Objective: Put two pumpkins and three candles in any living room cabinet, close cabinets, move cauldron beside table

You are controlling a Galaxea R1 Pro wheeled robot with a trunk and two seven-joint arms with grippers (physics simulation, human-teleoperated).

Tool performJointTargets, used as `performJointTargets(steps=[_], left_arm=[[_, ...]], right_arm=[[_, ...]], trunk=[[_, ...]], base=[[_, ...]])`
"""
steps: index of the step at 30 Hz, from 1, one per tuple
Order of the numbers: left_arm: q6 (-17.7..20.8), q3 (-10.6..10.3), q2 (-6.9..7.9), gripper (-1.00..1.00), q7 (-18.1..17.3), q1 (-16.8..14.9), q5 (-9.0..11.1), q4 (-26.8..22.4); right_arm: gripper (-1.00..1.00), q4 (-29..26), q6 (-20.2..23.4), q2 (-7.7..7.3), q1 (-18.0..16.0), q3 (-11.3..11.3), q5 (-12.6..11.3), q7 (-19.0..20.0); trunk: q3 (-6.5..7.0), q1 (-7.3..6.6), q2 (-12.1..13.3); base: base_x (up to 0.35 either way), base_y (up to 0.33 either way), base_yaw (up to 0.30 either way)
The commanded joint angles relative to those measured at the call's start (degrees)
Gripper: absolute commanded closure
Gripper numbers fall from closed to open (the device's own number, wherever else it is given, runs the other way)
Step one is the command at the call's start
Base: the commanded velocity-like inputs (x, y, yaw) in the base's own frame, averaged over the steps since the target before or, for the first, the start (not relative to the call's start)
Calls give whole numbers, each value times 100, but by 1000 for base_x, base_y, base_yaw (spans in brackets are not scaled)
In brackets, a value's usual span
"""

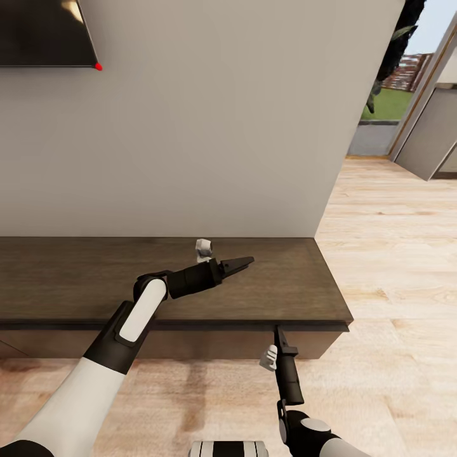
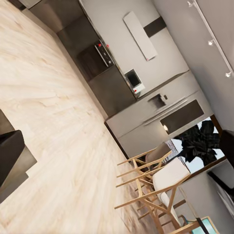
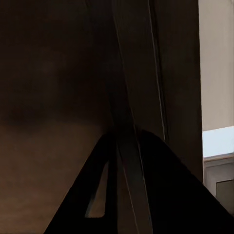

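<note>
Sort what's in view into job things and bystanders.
Job:
- long low dark brown wood cabinet
- left pincer, hanging over the cabinet top, looks shut
- right pincer, tips at the cabinet's front edge, shut

Bystanders:
- dark wall screen
- pale wooden chairs
- glossy dark kitchen cupboards
- leafy plant

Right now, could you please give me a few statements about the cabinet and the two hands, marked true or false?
1. The left hand is over the top of the cabinet. True.
2. A pumpkin sits on the cabinet top. False: the part in view carries none.
3. The right hand points at the cabinet's front edge. True.
4. The left hand grips a candle. False: its fingers are together with nothing between them.
5. The wood floor is dark brown. False: it is pale.
</note>
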Motion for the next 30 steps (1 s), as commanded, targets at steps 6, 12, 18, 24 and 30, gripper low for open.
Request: performJointTargets(steps=[6,12,18,24,30], left_arm=[[0,1,1,-100,0,4,0,4],[0,0,0,-100,0,9,0,-15],[0,0,0,-100,0,8,0,-10],[0,0,0,-100,0,9,0,-5],[0,0,0,-100,0,9,0,0]], right_arm=[[100,9,-51,-2,-4,-88,-44,27],[100,13,-44,-2,-4,-80,-44,19],[100,17,-50,-2,-4,-73,-44,21],[100,17,-51,-6,-4,-68,-36,21],[100,17,-52,5,-4,-63,-35,21]], trunk=[[0,1,1],[0,1,1],[0,1,1],[0,1,1],[0,1,1]], base=[[-157,0,0],[-186,0,0],[-331,0,0],[-333,0,0],[-330,0,0]])
